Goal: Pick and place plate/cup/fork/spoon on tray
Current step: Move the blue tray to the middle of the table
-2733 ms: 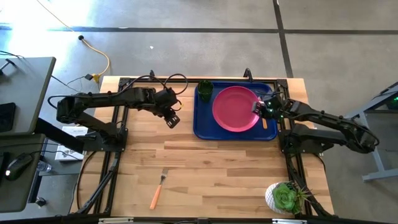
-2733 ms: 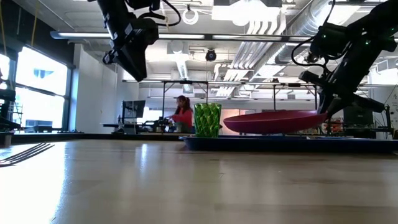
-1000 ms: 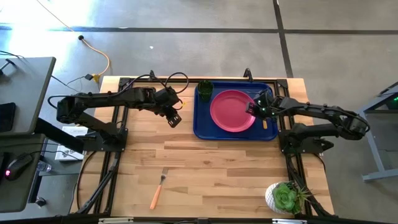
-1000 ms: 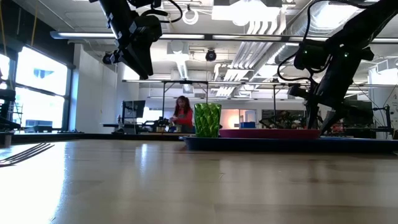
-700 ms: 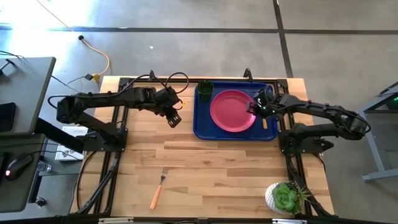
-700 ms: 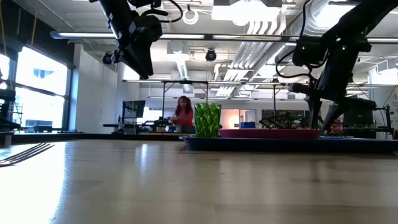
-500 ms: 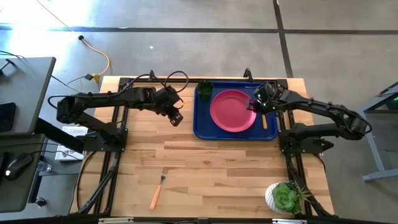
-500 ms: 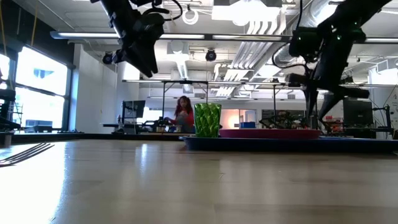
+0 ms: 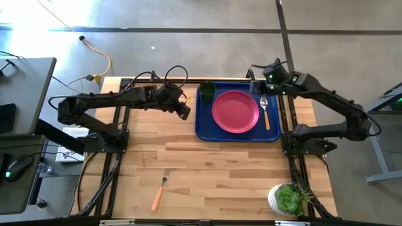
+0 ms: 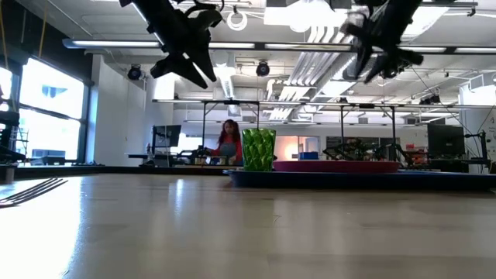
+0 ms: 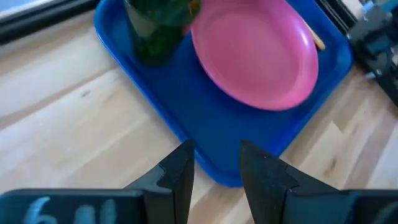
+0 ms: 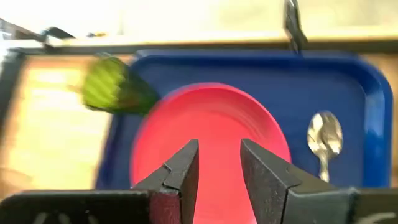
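The blue tray (image 9: 207, 129) lies at the table's far middle. On it rest the pink plate (image 9: 235, 111), flat, the green cup (image 9: 206, 91) upright at the far left corner, and the spoon (image 9: 265, 110) right of the plate. The orange-handled fork (image 9: 159, 191) lies on the wood near the front edge. My left gripper (image 9: 183, 112) hovers open just left of the tray, high above the table (image 10: 200, 77). My right gripper (image 9: 257, 86) hangs open over the tray's far right corner, looking down on the plate (image 12: 211, 130) and spoon (image 12: 324, 140).
A potted succulent (image 9: 287, 199) stands at the near right corner. Bare wood spreads between the tray and the fork. A desk with gear (image 9: 19, 94) stands off the table's left. A person (image 10: 228, 143) sits in the room far behind.
My right gripper has risen from the plate's right rim and drawn back toward the table's far edge; the plate, tipped up before, now lies flat on the tray. My left gripper has shifted a little toward the tray and turned.
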Robot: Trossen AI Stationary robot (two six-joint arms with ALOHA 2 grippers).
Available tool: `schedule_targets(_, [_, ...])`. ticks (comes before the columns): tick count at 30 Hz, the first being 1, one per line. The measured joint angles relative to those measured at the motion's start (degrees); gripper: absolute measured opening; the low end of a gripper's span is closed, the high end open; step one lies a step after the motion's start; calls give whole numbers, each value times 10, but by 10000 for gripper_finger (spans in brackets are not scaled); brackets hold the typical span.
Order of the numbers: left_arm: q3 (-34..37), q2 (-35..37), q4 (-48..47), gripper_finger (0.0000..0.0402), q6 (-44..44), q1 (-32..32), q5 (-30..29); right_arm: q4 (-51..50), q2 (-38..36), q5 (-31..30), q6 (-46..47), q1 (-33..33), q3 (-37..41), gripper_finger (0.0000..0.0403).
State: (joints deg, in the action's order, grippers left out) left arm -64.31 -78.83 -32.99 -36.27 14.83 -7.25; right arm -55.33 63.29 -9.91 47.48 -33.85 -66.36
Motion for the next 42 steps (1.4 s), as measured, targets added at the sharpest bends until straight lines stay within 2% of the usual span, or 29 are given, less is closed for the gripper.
schedule_targets(7, [0,-34,-2,137,-6,21,7,-21,0,-11,-25,41,-91,110])
schedule_targets(10, [0,-52,-2,156,-3,25,8,-28,0,-11,-30,54,-112,110])
schedule_targets(17, [0,-94,0,189,-57,33,20,-27,0,-11,-58,73,-136,110])
schedule_targets(31, [0,-201,80,184,-148,33,9,-27,0,-6,-105,88,-137,110])
schedule_targets(42, [0,-268,124,184,-176,33,7,-27,0,-5,-130,88,-137,110])
